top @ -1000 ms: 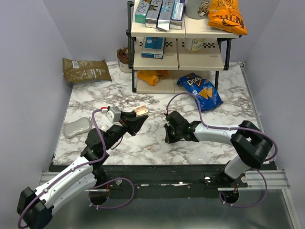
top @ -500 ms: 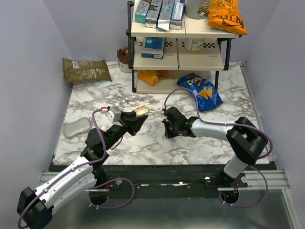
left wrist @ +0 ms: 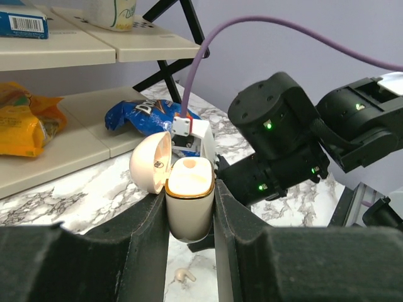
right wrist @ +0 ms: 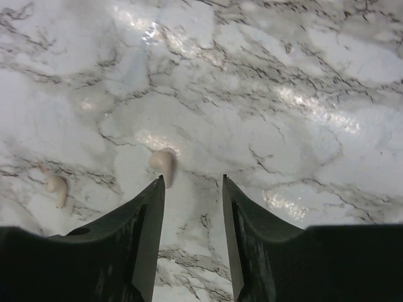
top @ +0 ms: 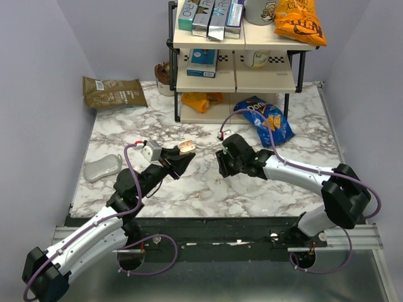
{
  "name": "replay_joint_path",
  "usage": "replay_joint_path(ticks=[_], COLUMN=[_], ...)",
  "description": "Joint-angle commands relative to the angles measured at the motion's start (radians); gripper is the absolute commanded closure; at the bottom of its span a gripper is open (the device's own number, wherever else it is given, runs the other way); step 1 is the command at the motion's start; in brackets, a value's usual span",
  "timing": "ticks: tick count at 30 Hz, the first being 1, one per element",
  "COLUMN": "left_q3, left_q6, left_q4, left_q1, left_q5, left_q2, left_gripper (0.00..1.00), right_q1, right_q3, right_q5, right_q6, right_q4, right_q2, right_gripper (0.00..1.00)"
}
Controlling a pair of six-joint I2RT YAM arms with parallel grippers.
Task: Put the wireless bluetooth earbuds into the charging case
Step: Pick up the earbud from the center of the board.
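Left gripper [left wrist: 191, 217] clamps the open case [left wrist: 189, 185]. Right gripper [right wrist: 192, 189] stands partly open, empty, an earbud [right wrist: 164, 163] at its eleven o'clock.

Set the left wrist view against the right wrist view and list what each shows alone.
Left wrist only: the open case clamped between the left fingers, the right arm, the shelf and a blue chip bag. Right wrist only: the right fingers, apart and empty, with two pale earbuds in one picture. Both: the marble table with a pale earbud lying on it.
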Motion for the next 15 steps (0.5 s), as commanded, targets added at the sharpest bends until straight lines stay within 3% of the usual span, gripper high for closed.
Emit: replay_joint_path(ticks=[1,15], left_q3=[0.012,0.005], left_q6=[0.003,0.004], left_q4=[0.013,0.007], left_q1=[-0.003,-0.005], left_q5=[-0.011,-0.016], left_q2=[-0.004,-0.016], left_gripper=[1.00,1.00], right_q1=[0.000,0.002], right_q3=[0.092,0.189], right_q5=[-0.120,-0.160], right_q6=[-0.130,-0.176], right_q4=[-0.055,-0.118], right_q2=[0.059,0.223], right_gripper=[0.45,0.42])
